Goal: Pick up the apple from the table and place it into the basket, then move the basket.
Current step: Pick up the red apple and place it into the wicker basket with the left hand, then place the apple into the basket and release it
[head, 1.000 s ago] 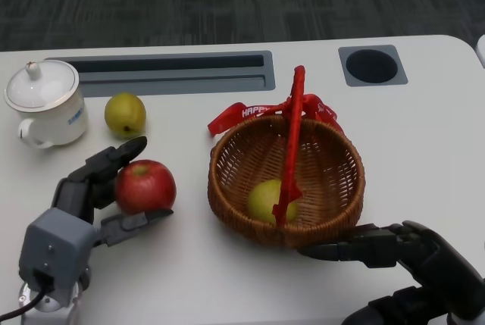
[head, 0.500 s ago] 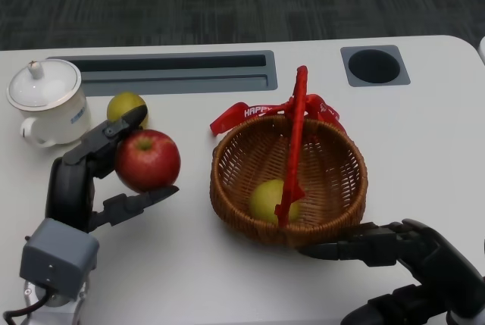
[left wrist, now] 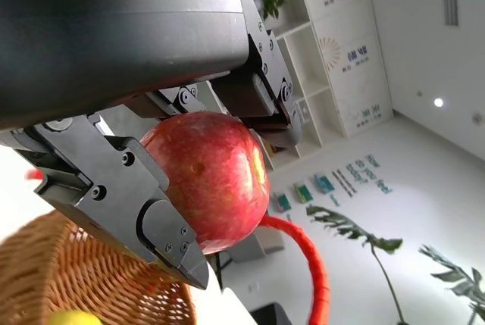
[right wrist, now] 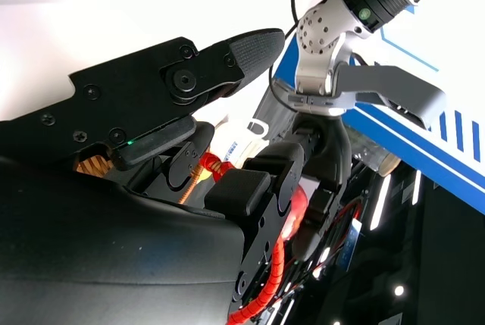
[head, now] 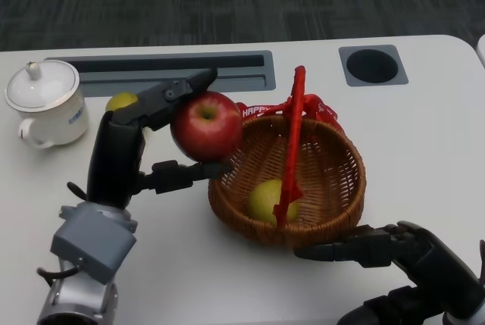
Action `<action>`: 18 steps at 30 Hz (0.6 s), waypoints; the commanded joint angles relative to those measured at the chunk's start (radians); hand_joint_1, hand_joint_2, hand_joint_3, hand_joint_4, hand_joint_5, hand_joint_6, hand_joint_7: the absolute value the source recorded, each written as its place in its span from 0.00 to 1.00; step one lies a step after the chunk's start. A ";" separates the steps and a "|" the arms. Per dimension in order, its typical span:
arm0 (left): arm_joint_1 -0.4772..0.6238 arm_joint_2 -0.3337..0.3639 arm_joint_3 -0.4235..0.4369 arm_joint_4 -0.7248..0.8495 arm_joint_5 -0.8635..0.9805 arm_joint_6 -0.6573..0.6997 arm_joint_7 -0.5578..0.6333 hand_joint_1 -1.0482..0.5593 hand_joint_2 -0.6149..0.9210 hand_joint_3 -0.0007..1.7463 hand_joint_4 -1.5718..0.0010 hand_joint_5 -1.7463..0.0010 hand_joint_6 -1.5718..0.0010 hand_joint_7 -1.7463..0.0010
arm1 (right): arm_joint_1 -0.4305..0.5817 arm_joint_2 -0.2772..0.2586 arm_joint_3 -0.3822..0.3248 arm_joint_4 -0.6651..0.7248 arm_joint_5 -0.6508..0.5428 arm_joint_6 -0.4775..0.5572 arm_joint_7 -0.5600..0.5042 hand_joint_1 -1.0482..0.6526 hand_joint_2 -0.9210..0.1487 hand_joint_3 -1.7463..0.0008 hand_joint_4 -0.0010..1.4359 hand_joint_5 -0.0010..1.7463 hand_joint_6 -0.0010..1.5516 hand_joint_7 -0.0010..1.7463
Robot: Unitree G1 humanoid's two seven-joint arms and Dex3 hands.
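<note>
**Apple lifted, not yet in the basket**

The left hand grips the red apple clear of the desk, right at the left rim of the wicker basket. Dropping it in and moving the basket remain. The right hand rests by the basket's near rim, fingers stretched out, holding nothing. A green fruit already lies inside, and the upright red handle stands just right of the apple. A white lidded pot sits far left
</note>
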 commanded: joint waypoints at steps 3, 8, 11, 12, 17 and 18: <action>-0.057 -0.027 -0.021 0.011 0.003 0.047 -0.015 0.66 0.93 0.00 0.21 0.99 0.29 0.99 | 0.013 -0.007 -0.005 -0.011 -0.005 0.004 -0.008 0.40 0.01 1.00 0.62 0.00 0.50 0.00; -0.100 -0.043 -0.034 0.116 0.013 0.047 -0.024 0.66 0.93 0.00 0.23 1.00 0.30 1.00 | 0.025 -0.005 -0.005 -0.025 -0.013 0.013 -0.013 0.40 0.01 1.00 0.62 0.00 0.51 0.00; -0.124 -0.053 -0.033 0.180 -0.001 0.051 -0.043 0.65 0.93 0.00 0.23 1.00 0.31 1.00 | 0.033 -0.006 -0.007 -0.032 -0.022 0.015 -0.019 0.40 0.01 1.00 0.62 0.00 0.51 0.00; -0.132 -0.055 -0.032 0.202 -0.003 0.051 -0.049 0.65 0.94 0.00 0.23 1.00 0.31 1.00 | 0.035 -0.006 -0.008 -0.033 -0.025 0.015 -0.021 0.40 0.00 1.00 0.62 0.00 0.51 0.00; -0.175 -0.061 -0.031 0.298 0.008 0.057 -0.056 0.62 0.94 0.00 0.23 1.00 0.32 1.00 | 0.042 -0.007 -0.011 -0.040 -0.033 0.015 -0.033 0.40 0.00 1.00 0.63 0.00 0.51 0.00; -0.182 -0.061 -0.031 0.314 0.010 0.061 -0.056 0.61 0.94 0.00 0.24 1.00 0.32 1.00 | 0.043 -0.008 -0.011 -0.039 -0.032 0.013 -0.034 0.40 0.00 1.00 0.63 0.00 0.51 0.00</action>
